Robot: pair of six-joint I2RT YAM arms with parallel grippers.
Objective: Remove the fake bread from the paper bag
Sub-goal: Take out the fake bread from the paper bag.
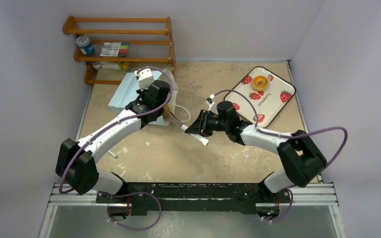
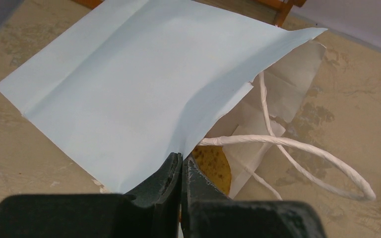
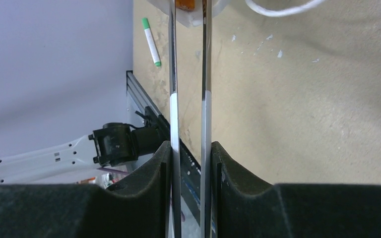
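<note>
Paper bag (image 2: 129, 74) pinched by left claw (image 2: 181, 159), right claw (image 3: 191, 148) squeezing tongs (image 3: 174, 114)

Premises present as a robotics test cell: plain pale walls (image 1: 30, 74) box in a scuffed tan table (image 1: 178, 153), a left arm (image 1: 114, 130) and right arm (image 1: 268, 136) are bolted to a metal rail (image 1: 317, 198) behind their jaws, and a wooden rack (image 1: 119, 30) of markers (image 1: 114, 48) stands beyond the left jaws.
</note>
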